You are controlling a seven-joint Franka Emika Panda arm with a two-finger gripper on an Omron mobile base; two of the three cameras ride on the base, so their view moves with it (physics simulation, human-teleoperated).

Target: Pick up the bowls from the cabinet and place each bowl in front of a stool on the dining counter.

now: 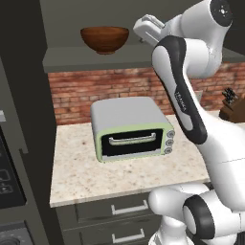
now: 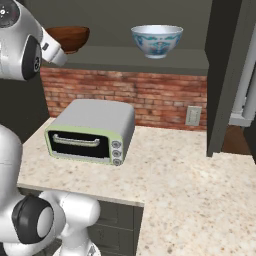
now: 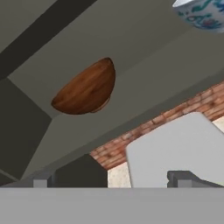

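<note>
Bowls up on the cabinet shelf, and we start from the left base view: the dark wooden bowl (image 1: 105, 39) sits upright on the grey shelf board (image 1: 86, 58) of the cabinet (image 1: 57, 14), set back from its front edge. The arm's white hand (image 1: 149, 29) is raised to shelf height just to the bowl's right, apart from it, and the arm's own forearm covers the rest of the shelf beyond. Below, a toaster oven (image 1: 131, 128) with a pale green front stands on the speckled counter (image 1: 81, 174), backed by a brick wall (image 1: 86, 93). A knife block (image 1: 233, 106) peeks in at the far right, drawers (image 1: 127, 210) run under the counter.

Over to the right base view: the white and blue bowl (image 2: 157, 41) stands upright on the same shelf, well to the right of the wooden one, which is half hidden behind the robot's hand here. A wall socket (image 2: 193, 115) sits on the bricks beside the cabinet's dark side panel (image 2: 222, 75).

Now the hand view, rolled over sideways: the gripper (image 3: 113, 179) has its two grey tips standing wide apart with nothing between them. The wooden bowl lies ahead, clear of both tips. The patterned bowl is cut off at the top corner, so its footing is hard to judge from here. The toaster oven's grey top fills the lower right.
</note>
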